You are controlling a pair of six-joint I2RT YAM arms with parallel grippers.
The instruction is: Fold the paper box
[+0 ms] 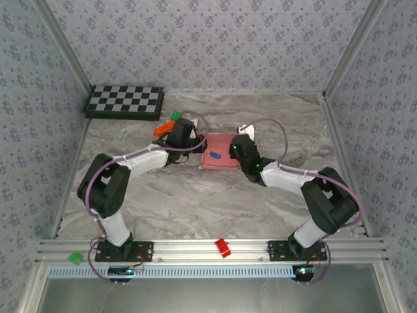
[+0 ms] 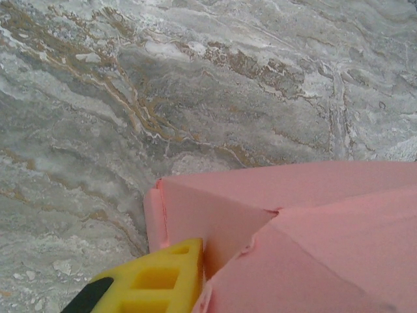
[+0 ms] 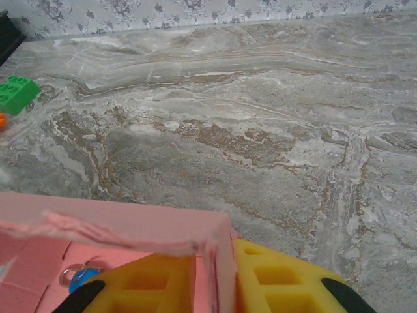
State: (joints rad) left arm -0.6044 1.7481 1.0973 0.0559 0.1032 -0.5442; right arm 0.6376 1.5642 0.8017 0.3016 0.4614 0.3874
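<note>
The pink paper box (image 1: 221, 163) lies mid-table with its walls partly raised. My left gripper (image 1: 197, 147) is at its left edge. In the left wrist view one yellow finger (image 2: 159, 280) presses against the outside of a box (image 2: 293, 195) wall at a corner, while card hides the other finger. My right gripper (image 1: 235, 151) is at the box's right edge. Its two yellow fingers (image 3: 280, 283) stand close on either side of an upright wall of the box (image 3: 130, 222), one inside and one outside. A small blue object (image 1: 214, 155) lies inside the box.
A checkerboard (image 1: 125, 102) sits at the back left. A green brick (image 1: 176, 115) and an orange brick (image 1: 163, 128) lie behind the left gripper. A red block (image 1: 223, 248) and a green block (image 1: 75, 258) rest on the front rail.
</note>
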